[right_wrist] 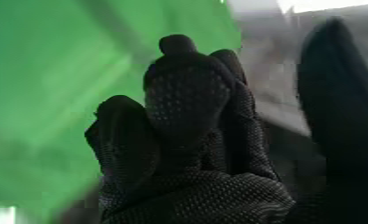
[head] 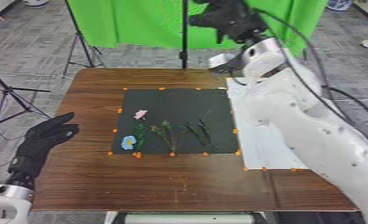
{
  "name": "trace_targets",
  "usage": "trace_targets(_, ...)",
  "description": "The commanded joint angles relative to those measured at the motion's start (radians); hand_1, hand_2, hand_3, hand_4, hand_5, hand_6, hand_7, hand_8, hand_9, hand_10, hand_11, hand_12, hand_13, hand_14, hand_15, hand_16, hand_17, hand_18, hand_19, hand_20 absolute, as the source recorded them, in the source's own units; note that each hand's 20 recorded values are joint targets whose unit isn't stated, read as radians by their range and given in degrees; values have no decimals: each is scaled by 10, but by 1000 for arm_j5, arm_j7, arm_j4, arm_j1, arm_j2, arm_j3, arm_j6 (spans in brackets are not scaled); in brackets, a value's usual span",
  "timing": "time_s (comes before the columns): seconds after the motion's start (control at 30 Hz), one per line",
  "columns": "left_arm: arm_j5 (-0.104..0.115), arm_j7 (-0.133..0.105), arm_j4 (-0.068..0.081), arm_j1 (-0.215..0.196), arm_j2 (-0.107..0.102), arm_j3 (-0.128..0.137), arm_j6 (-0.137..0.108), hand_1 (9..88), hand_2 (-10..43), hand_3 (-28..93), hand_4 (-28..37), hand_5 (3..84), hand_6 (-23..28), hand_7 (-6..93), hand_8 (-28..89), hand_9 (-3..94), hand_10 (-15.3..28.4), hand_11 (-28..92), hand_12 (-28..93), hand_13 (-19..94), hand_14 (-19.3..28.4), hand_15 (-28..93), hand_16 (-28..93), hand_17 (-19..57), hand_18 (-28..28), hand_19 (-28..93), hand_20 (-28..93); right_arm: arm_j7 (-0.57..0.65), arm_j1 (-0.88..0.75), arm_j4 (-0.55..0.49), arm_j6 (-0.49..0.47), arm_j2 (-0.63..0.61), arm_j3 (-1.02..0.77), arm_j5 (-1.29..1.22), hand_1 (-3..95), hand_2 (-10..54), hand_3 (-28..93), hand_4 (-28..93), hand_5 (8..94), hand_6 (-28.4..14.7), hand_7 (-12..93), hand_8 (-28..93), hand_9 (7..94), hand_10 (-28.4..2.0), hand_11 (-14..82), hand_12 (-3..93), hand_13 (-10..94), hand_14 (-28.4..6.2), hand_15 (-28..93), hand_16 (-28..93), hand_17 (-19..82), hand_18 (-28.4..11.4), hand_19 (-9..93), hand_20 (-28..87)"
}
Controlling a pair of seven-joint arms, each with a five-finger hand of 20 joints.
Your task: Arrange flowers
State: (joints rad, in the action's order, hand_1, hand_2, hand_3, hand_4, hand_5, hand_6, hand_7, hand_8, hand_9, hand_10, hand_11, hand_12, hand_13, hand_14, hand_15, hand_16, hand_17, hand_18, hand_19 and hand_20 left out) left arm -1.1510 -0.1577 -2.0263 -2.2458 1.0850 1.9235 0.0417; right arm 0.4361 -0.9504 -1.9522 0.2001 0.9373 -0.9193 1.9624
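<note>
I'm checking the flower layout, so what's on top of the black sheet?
On the black sheet lie a pink flower, a blue flower and several green sprigs. The sheet covers whatever is beneath, so that can't be seen.

Looks like a robotics lab or test studio: green cloth (head: 127, 25) hung behind a brown table (head: 87, 105), black tripod (head: 77, 31) on grey floor (head: 38, 50), orange marks (head: 115, 130) dotted over the tabletop, white robot arm (head: 296, 112) with black cable (head: 315, 50) alongside.
</note>
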Motion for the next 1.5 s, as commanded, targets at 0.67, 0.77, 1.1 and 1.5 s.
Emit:
trace_targets(0.67, 2, 26, -4, -19, 14, 10, 5, 397, -58, 648, -77, 424, 55, 100, -69, 477, 141, 175, 91, 405, 174, 165, -41, 105, 140, 180, 161, 256, -489, 244, -172, -310, -266, 211, 281, -95, 618, -129, 604, -6, 133, -75, 732, -163, 209, 245, 871, -46, 623, 307, 574, -180, 932, 552)
trace_targets(0.77, 2, 30, -1, -15, 13, 9, 10, 396, -58, 649, -77, 425, 55, 100, -69, 477, 142, 175, 91, 405, 174, 165, -41, 105, 140, 179, 160, 286, -508, 246, -230, -304, -278, 194, 283, -95, 621, -129, 604, -4, 135, -76, 734, -162, 212, 246, 872, -46, 622, 307, 575, -180, 932, 553)
trace_targets(1.1, 1, 29, 2, -13, 18, 8, 15, 393, -57, 649, -78, 426, 54, 99, -68, 476, 143, 173, 91, 404, 173, 163, -40, 104, 141, 179, 159, 267, -557, 262, -220, -282, -262, 170, 316, -95, 634, -130, 611, 0, 138, -79, 752, -156, 224, 248, 874, -46, 624, 308, 579, -180, 932, 551)
trace_targets(1.5, 0, 23, -6, -28, 33, 13, 10, 393, -56, 649, -79, 427, 54, 98, -68, 476, 142, 173, 91, 403, 174, 163, -40, 103, 141, 179, 159, 273, -565, 291, 22, -275, -207, 238, 643, -95, 557, -166, 773, 3, 236, 73, 876, -87, 100, 421, 917, -8, 626, 308, 620, -154, 932, 553)
